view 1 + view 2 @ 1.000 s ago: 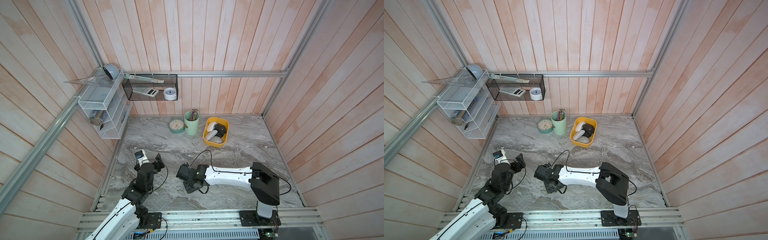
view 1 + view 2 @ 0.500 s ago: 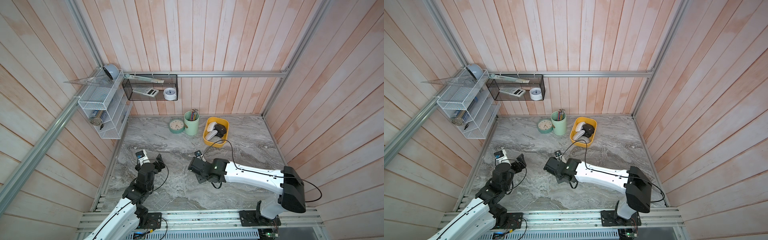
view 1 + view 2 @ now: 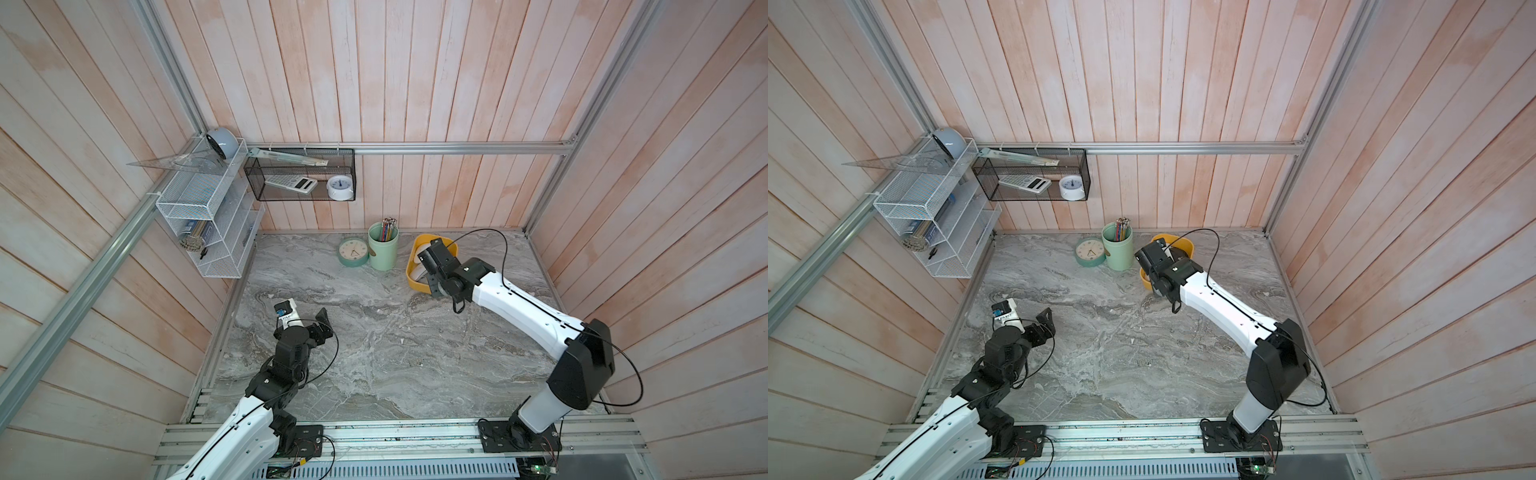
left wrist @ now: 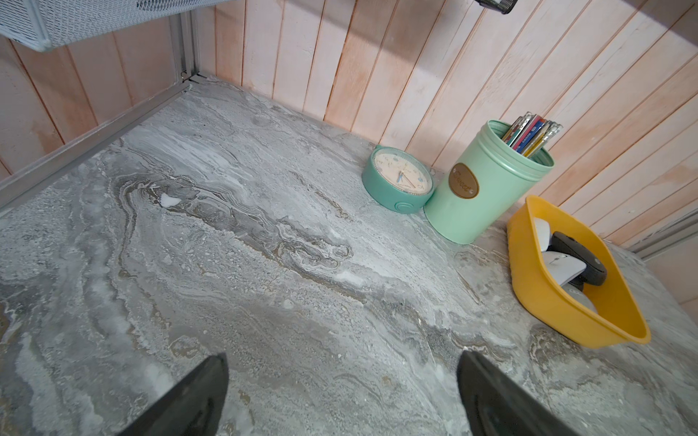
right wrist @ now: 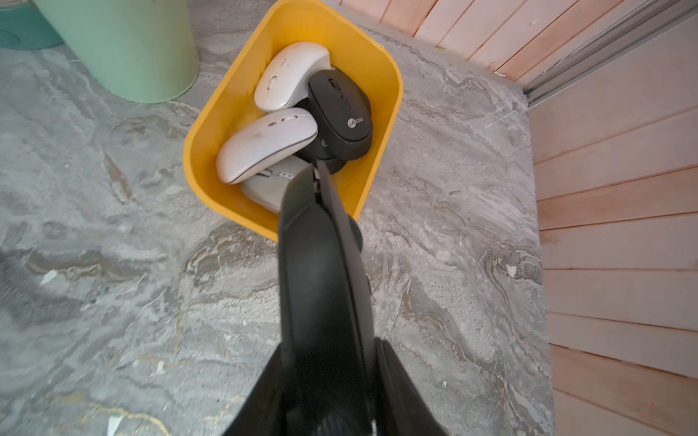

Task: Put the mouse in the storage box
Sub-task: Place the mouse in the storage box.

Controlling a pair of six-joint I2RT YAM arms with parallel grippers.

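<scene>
Right arm (image 3: 519,307): relocated. One second ago it lay folded, with the right gripper (image 5: 316,170) over the middle of the counter (image 3: 374,365), toward the near edge. Half a second ago it was partly extended. It is now stretched toward the far edge, gripper tips over the storage box (image 3: 415,283), whose contents the wrist now largely hides in both top views.

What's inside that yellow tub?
The yellow storage box holds a pile: a rounded white mouse, a flat white mouse, a black mouse over a dark mouse, and a grey mouse partly covered by the right hand. Anything underneath is hidden.
</scene>
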